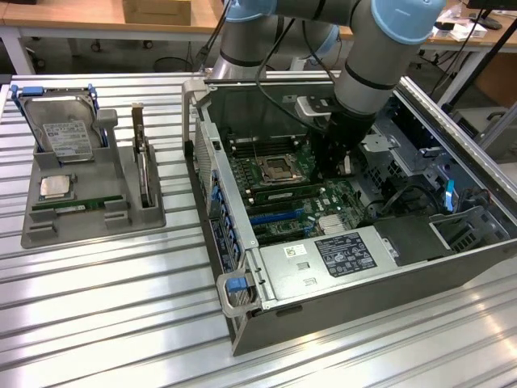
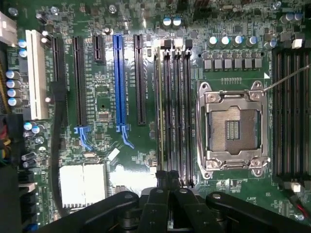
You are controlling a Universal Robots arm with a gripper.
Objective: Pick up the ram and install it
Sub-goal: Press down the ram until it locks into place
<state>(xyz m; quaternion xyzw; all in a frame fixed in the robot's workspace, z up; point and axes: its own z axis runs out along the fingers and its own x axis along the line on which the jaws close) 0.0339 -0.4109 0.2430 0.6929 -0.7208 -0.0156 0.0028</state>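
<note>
Two ram sticks: one long, thin green circuit-board ram (image 1: 77, 204) stands on its long edge in the grey moulded tray (image 1: 89, 230) on the ribbed metal tabletop (image 1: 121, 307); a second slim green stick (image 1: 279, 195) (image 2: 159, 111) stands edge-up in a black memory slot beside the silver processor socket (image 2: 233, 126).
Handling: light, stiff, brittle; best held by the long bare edges, off the chips and contacts.
Tool: the dark tool (image 1: 335, 162) (image 2: 167, 196) hovers inside the open computer case (image 1: 339, 291); it is shut, and nothing shows in it.
Relation: slotted stick just beside the tool; tray ram well apart, toward the exterior view's left.
</note>
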